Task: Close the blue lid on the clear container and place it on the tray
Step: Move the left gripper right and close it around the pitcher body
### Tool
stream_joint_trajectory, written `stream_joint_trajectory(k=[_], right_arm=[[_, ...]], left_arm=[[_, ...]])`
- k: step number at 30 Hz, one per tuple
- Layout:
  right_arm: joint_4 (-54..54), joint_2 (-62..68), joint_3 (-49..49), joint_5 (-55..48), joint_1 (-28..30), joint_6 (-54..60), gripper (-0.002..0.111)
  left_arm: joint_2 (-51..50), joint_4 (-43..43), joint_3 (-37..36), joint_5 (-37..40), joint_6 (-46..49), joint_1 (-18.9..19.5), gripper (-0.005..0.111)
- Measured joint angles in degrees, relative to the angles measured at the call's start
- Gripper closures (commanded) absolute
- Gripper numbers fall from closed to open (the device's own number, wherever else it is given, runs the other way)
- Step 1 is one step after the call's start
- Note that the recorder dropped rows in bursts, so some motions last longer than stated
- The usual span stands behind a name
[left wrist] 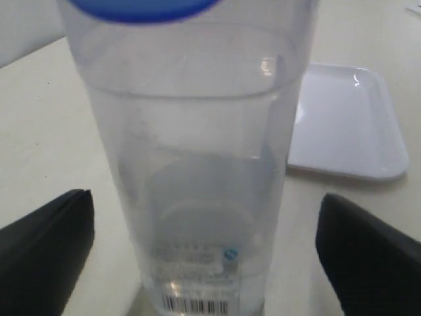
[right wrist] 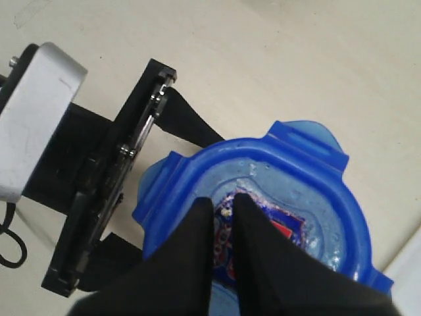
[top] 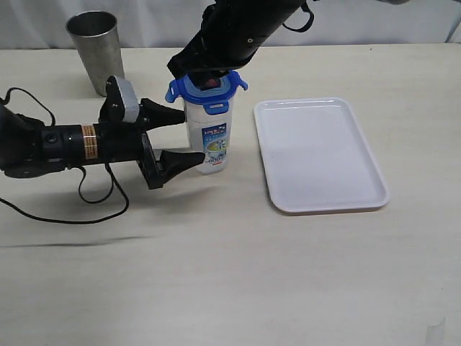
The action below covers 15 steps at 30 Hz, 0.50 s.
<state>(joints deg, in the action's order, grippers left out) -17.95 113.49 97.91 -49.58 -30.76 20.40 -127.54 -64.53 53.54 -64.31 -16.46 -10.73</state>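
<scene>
Clear container (top: 209,140): upright on counter (top: 216,274), centre, just left of tray
Steel cup (top: 95,50): far left, at back, well apart from container
Left fingers (top: 180,160): released, spread wide either side of container's lower half
Blue lid (right wrist: 309,164): on container mouth, side flaps sticking out
Right fingers (right wrist: 263,263): 2 tips pinched nearly together, down on lid's sticker, grasping nothing
Tray (top: 320,155): flat on counter, right of container

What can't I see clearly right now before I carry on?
Lid rear flaps: exterior view, the right arm covers them.
Sticker: right wrist view, mostly under the right gripper.
Container base and lid top: left wrist view, cut off by the picture edges.
Right gripper's contact with the lid: exterior view, hidden behind the arm.
</scene>
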Motion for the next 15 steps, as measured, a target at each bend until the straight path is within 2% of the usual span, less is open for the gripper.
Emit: stream_joint_trajectory(k=[8, 15], right_arm=[[0.0, 0.0, 0.0, 0.0, 0.0, 0.0, 0.097], [0.0, 0.0, 0.0, -0.2, 0.0, -0.2, 0.097]], left_arm=[[-0.1, 6.1, 0.0, -0.1, 3.9, -4.3, 0.022], [-0.2, 12.7, 0.0, -0.2, 6.7, -6.5, 0.022]])
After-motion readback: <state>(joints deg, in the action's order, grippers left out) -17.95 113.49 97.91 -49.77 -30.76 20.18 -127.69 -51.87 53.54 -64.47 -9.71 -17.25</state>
